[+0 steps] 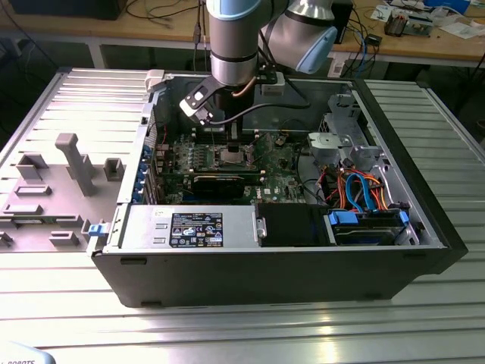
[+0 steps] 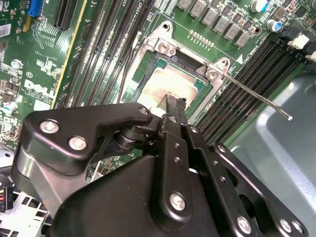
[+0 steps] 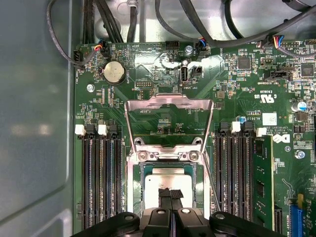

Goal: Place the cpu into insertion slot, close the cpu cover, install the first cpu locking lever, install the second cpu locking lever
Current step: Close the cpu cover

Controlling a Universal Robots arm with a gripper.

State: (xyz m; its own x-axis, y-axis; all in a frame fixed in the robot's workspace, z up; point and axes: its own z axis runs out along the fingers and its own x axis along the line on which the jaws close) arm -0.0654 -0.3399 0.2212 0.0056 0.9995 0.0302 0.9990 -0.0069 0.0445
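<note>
The cpu [image 3: 168, 180] [image 2: 170, 86] lies flat in the insertion slot [image 3: 134, 190] [image 2: 163, 46], silver face up, on the green board inside the open computer case [image 1: 273, 265]. My gripper [image 3: 171, 193] [image 2: 174, 102] [image 1: 233, 141] stands straight over the chip, its two black fingers pressed together and shut, tips at or just above the chip's top. The cpu cover [image 3: 169, 102] is swung up and open beyond the slot. A thin locking lever [image 2: 256, 98] [image 3: 209, 178] sticks out unlatched beside the slot.
Black memory slots [image 3: 101, 182] [image 3: 237, 173] flank the slot on both sides. A coin battery [image 3: 114, 72] and cables [image 3: 113, 19] lie past the cover. The grey case wall [image 3: 34, 123] is close. Drive cage and cables [image 1: 356, 189] fill the exterior view's right.
</note>
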